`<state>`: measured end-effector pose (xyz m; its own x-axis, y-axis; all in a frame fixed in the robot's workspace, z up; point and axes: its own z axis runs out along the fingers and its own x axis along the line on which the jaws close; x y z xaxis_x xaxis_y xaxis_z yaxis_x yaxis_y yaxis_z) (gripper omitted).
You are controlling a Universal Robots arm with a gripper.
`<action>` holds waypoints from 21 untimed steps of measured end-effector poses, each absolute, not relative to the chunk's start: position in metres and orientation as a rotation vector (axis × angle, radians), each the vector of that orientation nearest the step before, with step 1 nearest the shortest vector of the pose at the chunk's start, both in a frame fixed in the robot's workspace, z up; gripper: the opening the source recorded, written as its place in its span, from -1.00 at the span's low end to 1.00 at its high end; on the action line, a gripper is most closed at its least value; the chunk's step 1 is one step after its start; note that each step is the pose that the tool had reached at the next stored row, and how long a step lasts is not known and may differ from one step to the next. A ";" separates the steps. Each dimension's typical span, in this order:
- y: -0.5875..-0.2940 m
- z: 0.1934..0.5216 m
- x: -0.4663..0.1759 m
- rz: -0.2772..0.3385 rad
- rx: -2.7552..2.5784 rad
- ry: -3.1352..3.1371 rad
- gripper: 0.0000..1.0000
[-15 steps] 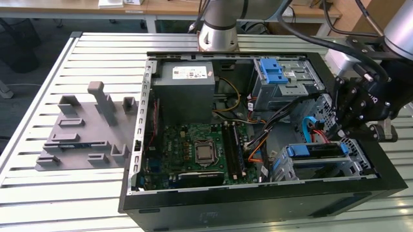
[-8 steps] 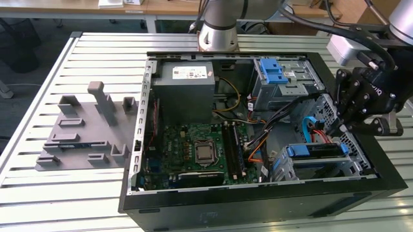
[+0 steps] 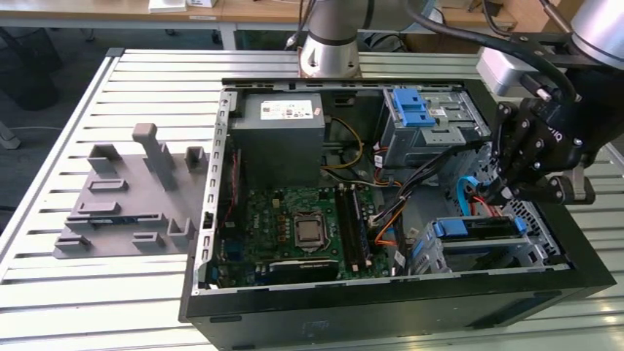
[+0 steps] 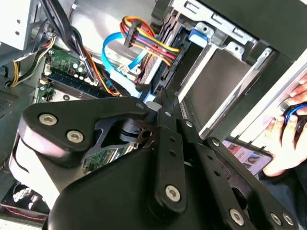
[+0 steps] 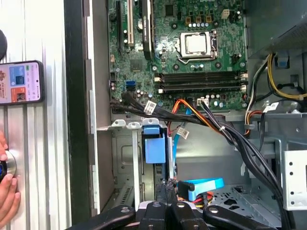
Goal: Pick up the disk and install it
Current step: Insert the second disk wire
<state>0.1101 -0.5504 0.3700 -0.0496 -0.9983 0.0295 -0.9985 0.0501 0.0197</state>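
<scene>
Exterior and wrist views of the open machine. The black linkage tool (image 3: 497, 196) hangs over the 4 o'clock part of the black tower computer case (image 3: 390, 311), which lies on its side. In both wrist views its two fingers (image 5: 168, 187) appear pressed together at the tip, and we see nothing pinched between them. In the second wrist view the tool (image 4: 162, 98) points down among the cables.

At 6 o'clock of the tool tip in the exterior view, just beside it, sits the flat black disk with its blue plastic rail frame (image 3: 475, 228). It rests in the grey metal drive cage (image 3: 527, 256) at the case's 4 o'clock corner. In the first wrist view we see the blue frame (image 5: 154, 146) standing in the cage slot.

A flat light-blue data cable (image 3: 464, 196) loops at 9 o'clock of the tip, near it. Farther off at 9 o'clock lies the green motherboard (image 3: 292, 219). At 10 o'clock stands the large grey metal box with a white sticker (image 3: 283, 131). At 11 o'clock is a second cage carrying a bright-blue plastic latch (image 3: 417, 108).

The case rests on a slatted aluminium worktop (image 3: 146, 292). A grey moulded fixture (image 3: 127, 197) sits well apart at 9 o'clock. In the first wrist view a person's hand (image 5: 7, 191) and a smartphone (image 5: 21, 82) lie on the worktop beside the case.
</scene>
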 end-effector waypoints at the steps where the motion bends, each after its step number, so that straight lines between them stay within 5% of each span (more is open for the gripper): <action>1: -0.550 0.371 0.109 0.010 2.142 -2.251 -0.79; 21: -0.535 0.378 0.105 0.023 2.141 -2.242 -0.65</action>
